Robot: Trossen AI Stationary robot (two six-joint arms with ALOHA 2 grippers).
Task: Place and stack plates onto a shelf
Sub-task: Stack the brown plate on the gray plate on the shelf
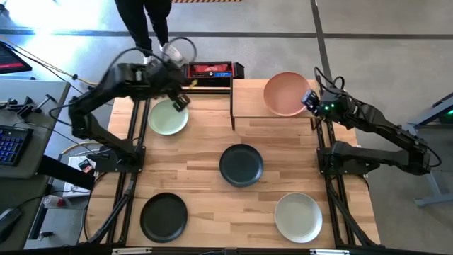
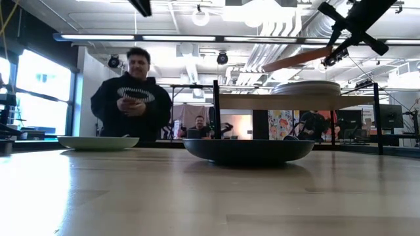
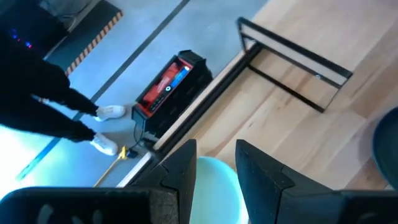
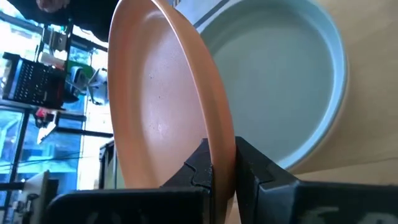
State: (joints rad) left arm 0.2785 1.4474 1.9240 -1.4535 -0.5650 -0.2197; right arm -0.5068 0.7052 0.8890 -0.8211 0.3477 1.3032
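My right gripper (image 1: pixel 309 99) is shut on a peach plate (image 1: pixel 285 93) and holds it tilted over the shelf (image 1: pixel 251 99). A pale plate (image 4: pixel 280 81) lies on the shelf panel (image 2: pixel 262 101) right under it. My left gripper (image 1: pixel 180 100) hovers open above the far right rim of the pale green plate (image 1: pixel 166 118), which lies flat on the table. In the left wrist view that plate (image 3: pixel 214 190) shows between and below the fingers. A dark teal plate (image 1: pixel 241 164), a black plate (image 1: pixel 163 216) and a grey-green plate (image 1: pixel 298 217) also lie on the table. My right gripper (image 4: pixel 222 152) pinches the peach plate's rim (image 4: pixel 217 134) between its two fingers, at the edge nearest the table's right side. The fingers come at it from the right. The plate is lifted clear and slants, its left rim lower, above the plate on the shelf.
A red-and-black box (image 1: pixel 210 71) sits past the table's far edge beside the shelf. A person (image 2: pixel 131 98) stands behind that edge near the left arm. The shelf's black posts (image 2: pixel 216 115) rise at its corners. Bare wood lies between the plates on the table.
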